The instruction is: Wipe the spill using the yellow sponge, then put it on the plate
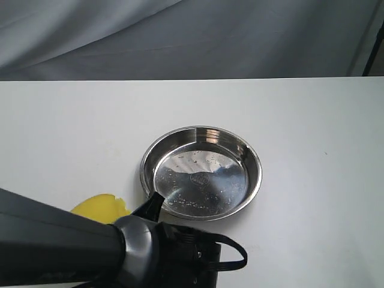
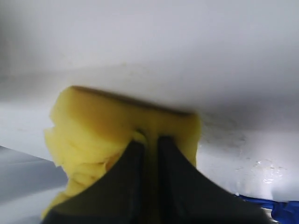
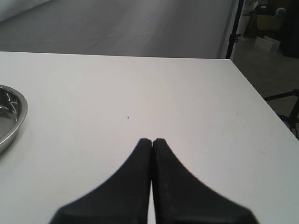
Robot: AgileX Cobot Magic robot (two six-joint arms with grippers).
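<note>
The tabletop [image 1: 324,150] lay bare right of the plate [image 1: 258,171]. My left arm [image 1: 54,240] blocked its near-left corner.

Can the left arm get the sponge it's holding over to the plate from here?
Likely yes: the left arm, jaws shut on the yellow sponge, sits right beside the plate, and only bare table lies between them.

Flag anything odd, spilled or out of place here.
The yellow sponge is squashed out of shape, pinched in the left gripper beside the plate. Faint wet specks glisten on the table near it. Nothing else stands out.
</note>
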